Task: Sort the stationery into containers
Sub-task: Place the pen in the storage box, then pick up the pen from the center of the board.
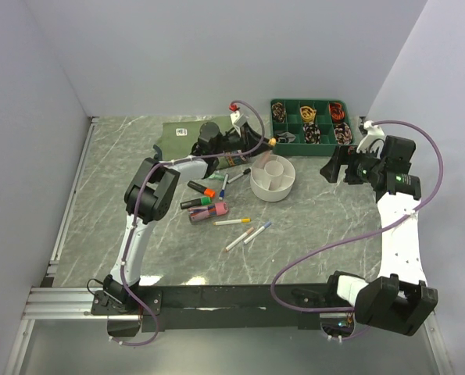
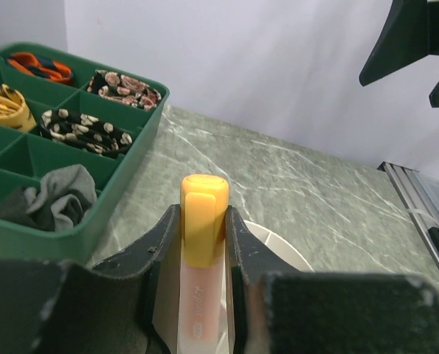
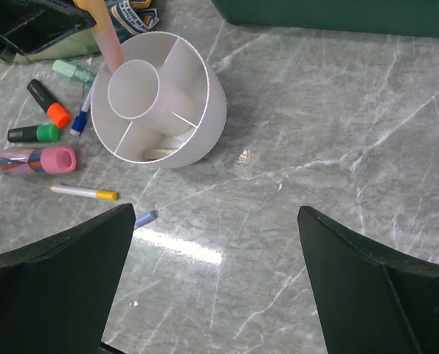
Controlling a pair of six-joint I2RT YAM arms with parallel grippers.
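Note:
My left gripper is shut on a pale pink highlighter with an orange-yellow cap and holds it just over the far-left rim of the white round tub. The tub has inner dividers. The right wrist view shows the held highlighter slanting at the tub's rim. My right gripper is open and empty, above the table right of the tub. Loose on the table left of the tub lie an orange-capped black highlighter, a green-capped one, a clear pink-capped tube of coloured pens and thin white pens.
A dark green compartment tray of small items stands behind the tub, close to my left gripper. A folded olive shirt lies at the back left. Grey walls close in at the back and both sides.

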